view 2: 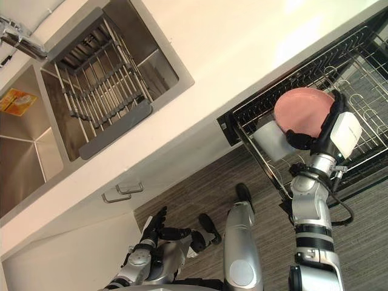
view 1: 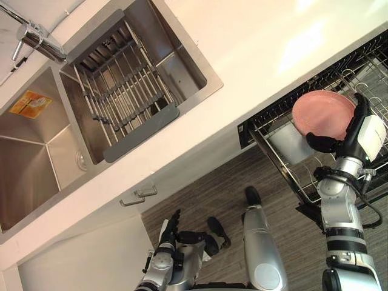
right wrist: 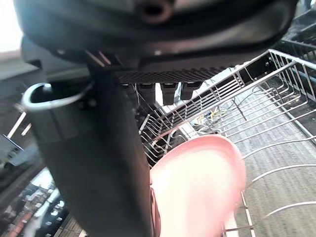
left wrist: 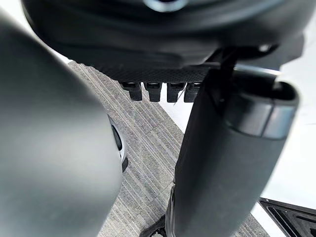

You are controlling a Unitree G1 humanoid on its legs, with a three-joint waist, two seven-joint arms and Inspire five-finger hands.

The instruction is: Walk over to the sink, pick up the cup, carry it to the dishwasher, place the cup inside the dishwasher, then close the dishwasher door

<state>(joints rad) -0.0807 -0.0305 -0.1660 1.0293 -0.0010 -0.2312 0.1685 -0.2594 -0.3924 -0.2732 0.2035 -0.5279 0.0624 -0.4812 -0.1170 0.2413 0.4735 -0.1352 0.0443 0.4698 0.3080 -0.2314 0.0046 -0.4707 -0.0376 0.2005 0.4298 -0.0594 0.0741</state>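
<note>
My left hand (view 1: 172, 231) hangs low at my side above the striped floor (view 1: 206, 203), fingers loose and apart, holding nothing. My right hand (view 1: 350, 140) is raised at the pulled-out dishwasher rack (view 1: 339, 70), thumb and fingers opening at the rim of a pink dish (view 1: 323, 113). The dish is round and flat-faced, more like a plate than a cup. The dish is over the rack's wires, and I cannot tell whether it touches them. A pale tub (view 1: 290, 143) sits in the rack just beside the dish, on the side towards the sink. On the cupboard front below the counter there are two metal handles (view 1: 138, 195). Above runs the pale counter (view 1: 254, 42), and set into it is the steel sink (view 1: 200, 79). A wire drainer (view 1: 121, 79) with a grey lip fills one basin. The other basin has a yellow sticker (view 1: 30, 104) on its wall. The tap (view 1: 39, 39) stands at the sink's far edge.
</note>
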